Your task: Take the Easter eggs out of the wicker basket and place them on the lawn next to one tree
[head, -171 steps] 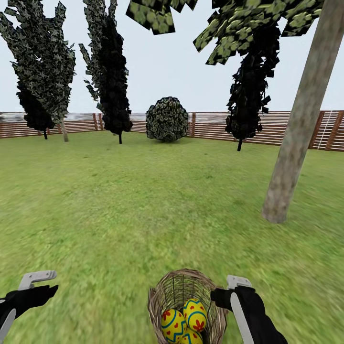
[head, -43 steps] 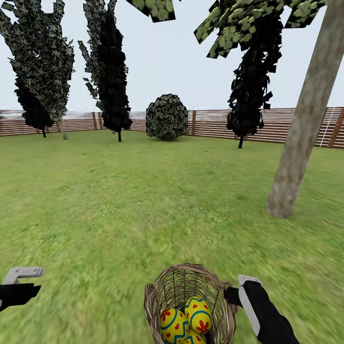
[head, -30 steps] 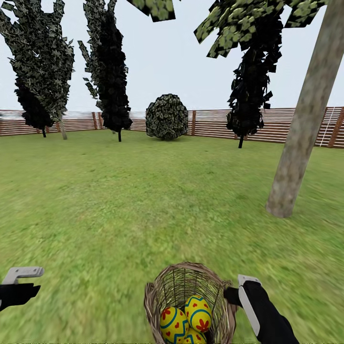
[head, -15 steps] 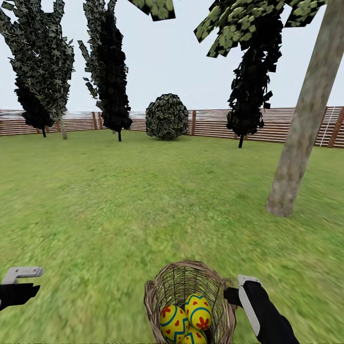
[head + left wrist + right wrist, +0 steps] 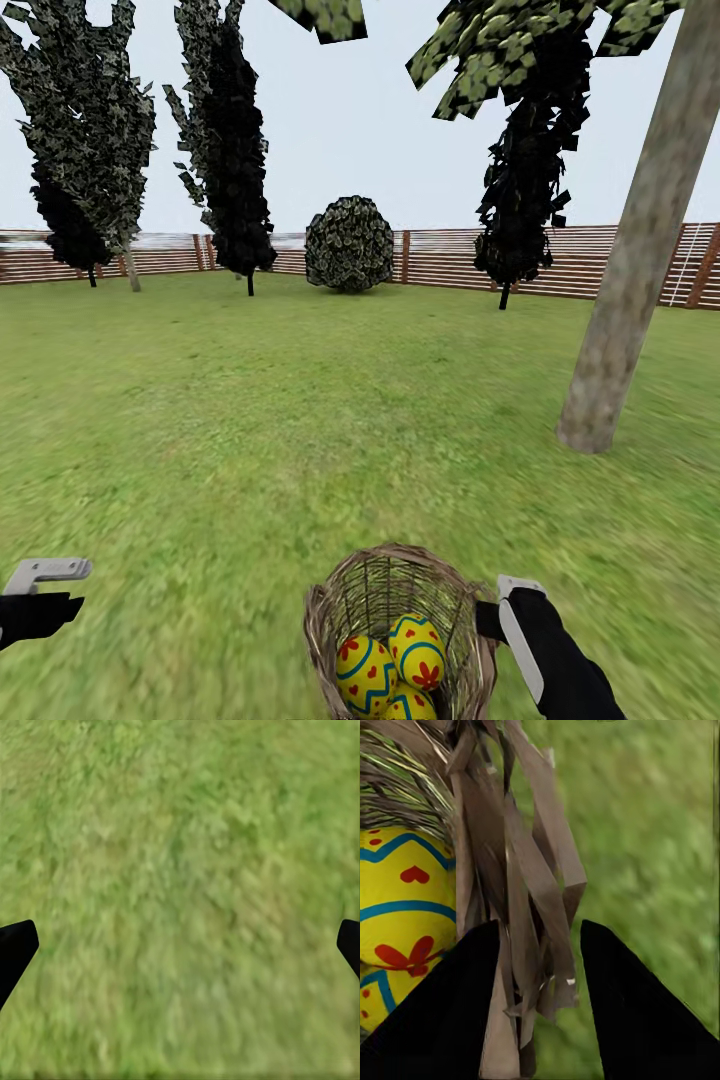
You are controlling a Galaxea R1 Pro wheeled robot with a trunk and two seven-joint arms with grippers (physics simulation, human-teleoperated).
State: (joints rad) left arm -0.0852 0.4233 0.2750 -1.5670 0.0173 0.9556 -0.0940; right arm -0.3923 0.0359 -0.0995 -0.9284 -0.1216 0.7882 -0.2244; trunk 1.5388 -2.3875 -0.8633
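Observation:
The wicker basket hangs low in the head view's middle, with three yellow Easter eggs banded in blue and marked in red lying inside it. My right gripper is shut on the basket's right rim. In the right wrist view its black fingers pinch the wicker strips, with an egg just behind. My left gripper is off to the left over the lawn, open and empty, its fingertips spread wide above the grass. The tree with the pale trunk stands ahead to the right.
Dark narrow cypress-like trees and a round shrub stand far off along the brown slat fence. Open grass stretches between me and the pale trunk.
Since the oldest frame the view has shifted a little, and the left gripper sits further left. The basket sits slightly higher. Over the last second almost nothing moved.

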